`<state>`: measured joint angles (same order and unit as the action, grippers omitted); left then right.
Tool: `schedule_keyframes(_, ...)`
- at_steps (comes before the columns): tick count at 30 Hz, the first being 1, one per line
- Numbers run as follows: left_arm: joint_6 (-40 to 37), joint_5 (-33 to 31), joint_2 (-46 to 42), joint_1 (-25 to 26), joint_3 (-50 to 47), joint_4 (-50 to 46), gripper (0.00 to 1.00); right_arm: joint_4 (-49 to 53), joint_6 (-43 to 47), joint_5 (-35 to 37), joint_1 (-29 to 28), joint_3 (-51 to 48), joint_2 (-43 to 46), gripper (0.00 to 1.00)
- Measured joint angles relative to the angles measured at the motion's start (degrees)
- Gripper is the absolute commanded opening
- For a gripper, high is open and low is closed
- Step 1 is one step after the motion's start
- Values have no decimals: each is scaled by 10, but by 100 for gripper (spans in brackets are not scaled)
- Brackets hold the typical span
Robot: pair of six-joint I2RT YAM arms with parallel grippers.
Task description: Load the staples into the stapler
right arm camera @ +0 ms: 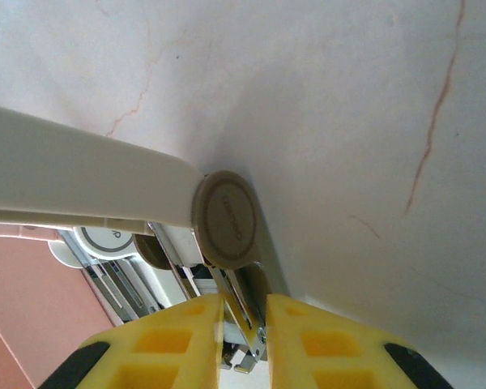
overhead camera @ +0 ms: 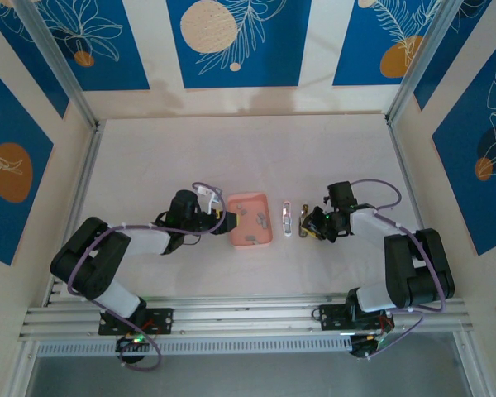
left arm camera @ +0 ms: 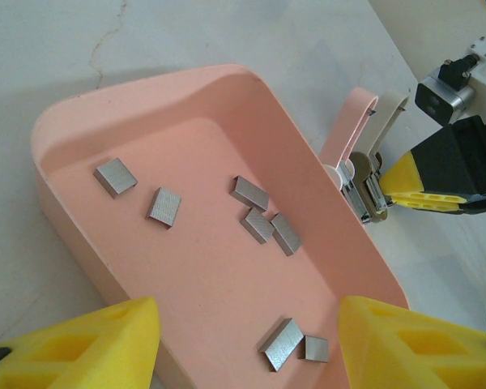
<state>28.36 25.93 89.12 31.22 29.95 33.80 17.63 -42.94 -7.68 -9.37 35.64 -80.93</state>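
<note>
Several small grey staples (left arm camera: pixel 258 224) lie loose in the salmon-pink tray (left arm camera: pixel 202 97), and the staples (overhead camera: pixel 256 218) show from above as grey specks. My left gripper (left arm camera: pixel 245 356) is open over the tray's near end, nothing between its yellow fingers (left arm camera: pixel 81 348). From above, the left gripper (overhead camera: pixel 217 217) sits at the tray's left edge. The stapler (overhead camera: pixel 288 218) lies opened out just right of the tray (overhead camera: pixel 236 236). My right gripper (right arm camera: pixel 245 324) is shut on the metal rear end of the stapler (right arm camera: pixel 81 174), below its round hinge. The right gripper (overhead camera: pixel 312 225) sits at the stapler's right side.
The stapler (left arm camera: pixel 358 154) and the right gripper's yellow fingers (left arm camera: pixel 425 182) lie close beyond the tray's right wall. Metal rails run along the table's left, right and near edges. The white tabletop (overhead camera: pixel 248 157) stretches beyond the tray and stapler to the back wall.
</note>
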Motion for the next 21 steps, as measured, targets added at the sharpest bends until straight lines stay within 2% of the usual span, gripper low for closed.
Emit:
schedule_keyframes(10, -3, 0, 0, 0, 3, -6, 60, 16, 0, 20, -9, 7, 6, 26)
schedule_keyframes(21, -24, 4, -5, 0, 82, -119, 63, 31, 0, 43, -12, 7, 123, 33)
